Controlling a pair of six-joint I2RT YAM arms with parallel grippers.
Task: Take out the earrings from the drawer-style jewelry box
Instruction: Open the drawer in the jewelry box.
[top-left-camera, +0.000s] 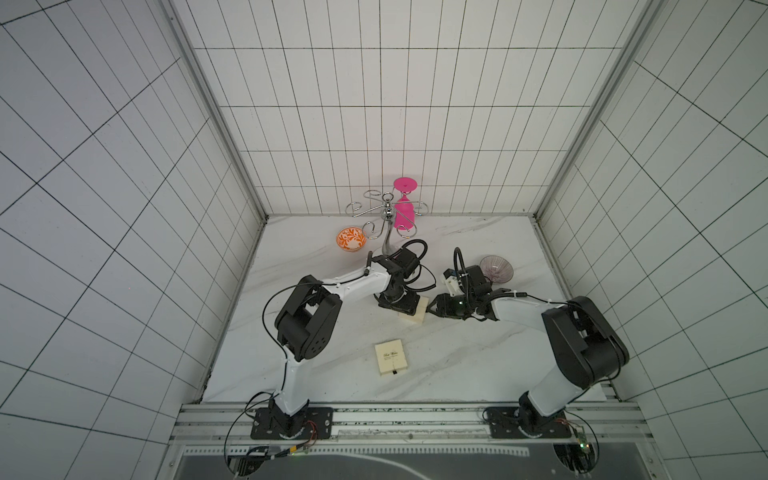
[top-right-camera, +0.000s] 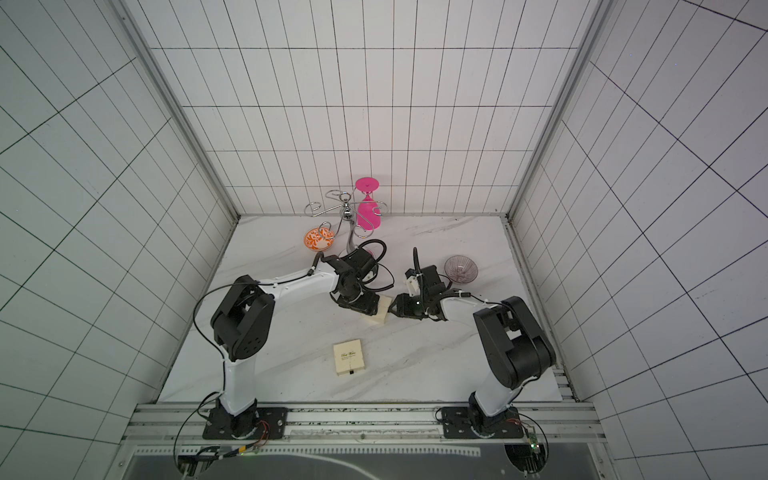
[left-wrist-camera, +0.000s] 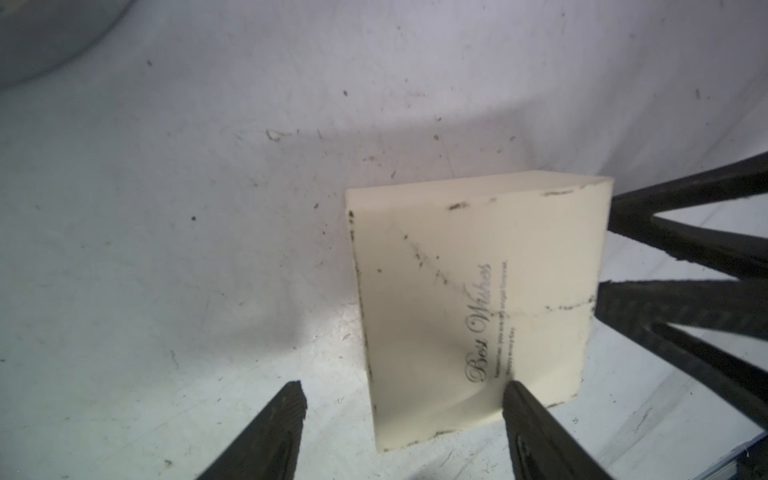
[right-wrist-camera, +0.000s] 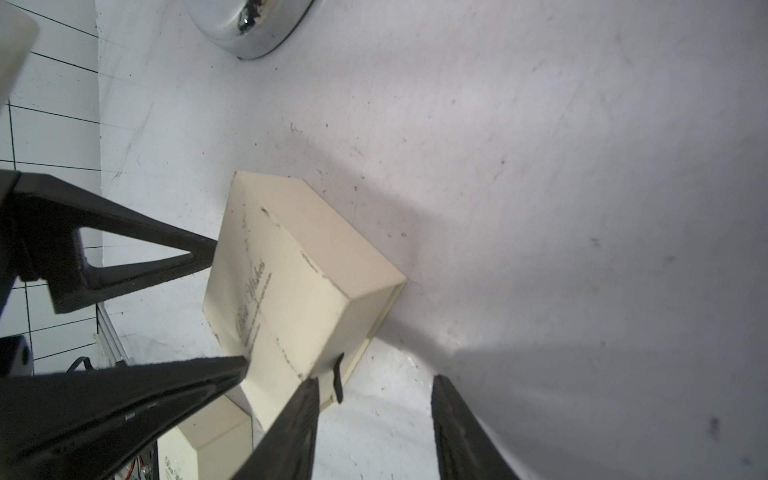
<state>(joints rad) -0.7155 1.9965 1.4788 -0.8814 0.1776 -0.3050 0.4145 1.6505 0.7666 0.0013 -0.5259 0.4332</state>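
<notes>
Scuffed cream jewelry box: black pull tab between released right fingers, one corner between released left fingers; rounded chrome base beyond.

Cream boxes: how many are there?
2. One cream box lies mid-table where both arms meet; the other box lies alone nearer the front. More could hide under the arms.

In both top views the left arm covers most of the jewelry box; contents of its drawer are hidden. Lid small print is blurred. Second box: cut off at frame edge.
</notes>
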